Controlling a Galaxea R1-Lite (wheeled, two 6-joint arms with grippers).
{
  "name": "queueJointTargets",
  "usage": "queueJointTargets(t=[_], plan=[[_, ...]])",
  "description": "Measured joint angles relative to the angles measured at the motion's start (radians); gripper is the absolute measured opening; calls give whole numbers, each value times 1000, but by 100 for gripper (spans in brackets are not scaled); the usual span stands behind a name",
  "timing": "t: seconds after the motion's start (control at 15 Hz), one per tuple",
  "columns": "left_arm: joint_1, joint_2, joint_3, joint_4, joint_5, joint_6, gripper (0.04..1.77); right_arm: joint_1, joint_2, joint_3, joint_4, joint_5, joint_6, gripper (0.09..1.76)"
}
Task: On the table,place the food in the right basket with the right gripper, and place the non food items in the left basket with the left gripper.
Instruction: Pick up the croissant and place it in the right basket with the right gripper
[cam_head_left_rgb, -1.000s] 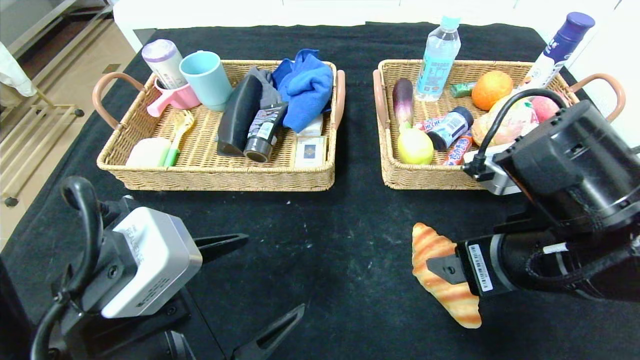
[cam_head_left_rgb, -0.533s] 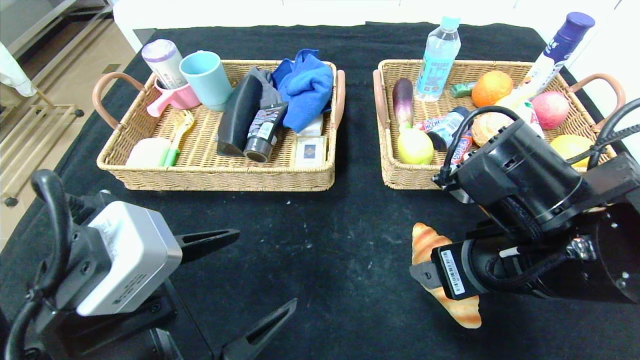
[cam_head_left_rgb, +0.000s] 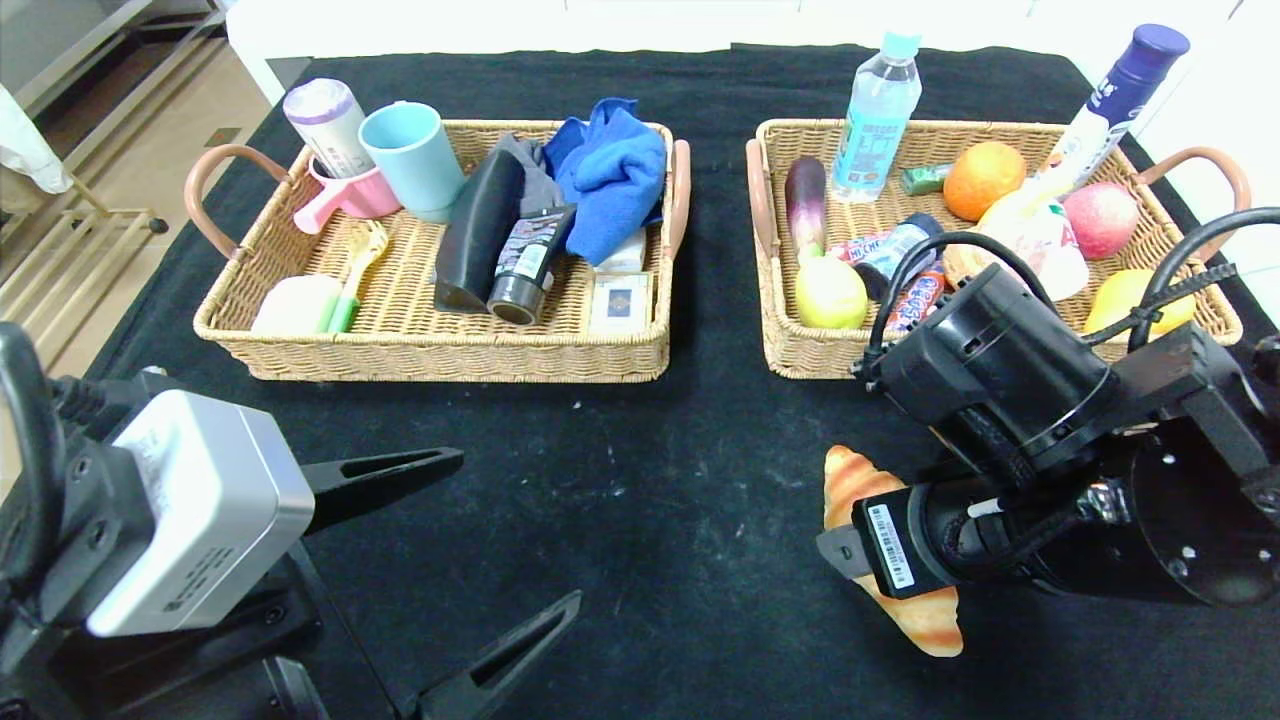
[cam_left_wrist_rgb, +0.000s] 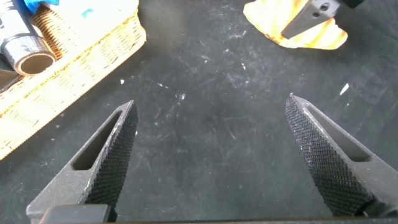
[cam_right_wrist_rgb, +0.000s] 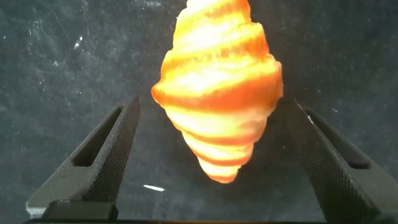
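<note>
A striped golden croissant (cam_head_left_rgb: 858, 484) (cam_right_wrist_rgb: 217, 81) lies on the black table (cam_head_left_rgb: 680, 480) in front of the right basket (cam_head_left_rgb: 820, 355). My right gripper (cam_head_left_rgb: 868, 560) (cam_right_wrist_rgb: 212, 106) is low over it and open, one finger on each side of its middle, not touching. The croissant (cam_left_wrist_rgb: 267, 22) also shows in the left wrist view. My left gripper (cam_head_left_rgb: 520, 525) (cam_left_wrist_rgb: 211, 99) stands open over bare cloth at the near left. A black glasses case (cam_head_left_rgb: 480, 225) and a black tube (cam_head_left_rgb: 525, 265) lie in the left basket (cam_head_left_rgb: 450, 355). A lemon (cam_head_left_rgb: 828, 292) and a small blue-lidded bottle (cam_head_left_rgb: 895, 255) lie in the right basket.
The right basket also holds an eggplant (cam_head_left_rgb: 805, 200), an orange (cam_head_left_rgb: 983, 180), an apple (cam_head_left_rgb: 1100, 220) and a water bottle (cam_head_left_rgb: 880, 100). The left basket holds a blue cloth (cam_head_left_rgb: 610, 175) and cups (cam_head_left_rgb: 415, 160). Bare black cloth lies between the two grippers.
My right arm has swung leftward and settled lower over the croissant, uncovering more of the right basket. My left arm has moved only a little. Both grippers stayed open.
</note>
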Motion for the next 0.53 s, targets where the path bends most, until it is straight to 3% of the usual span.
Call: queueJointTargets(t=[0.53], plan=[[-1, -2, 2, 2, 0, 0, 172, -4, 33, 0, -4, -2, 21, 171]])
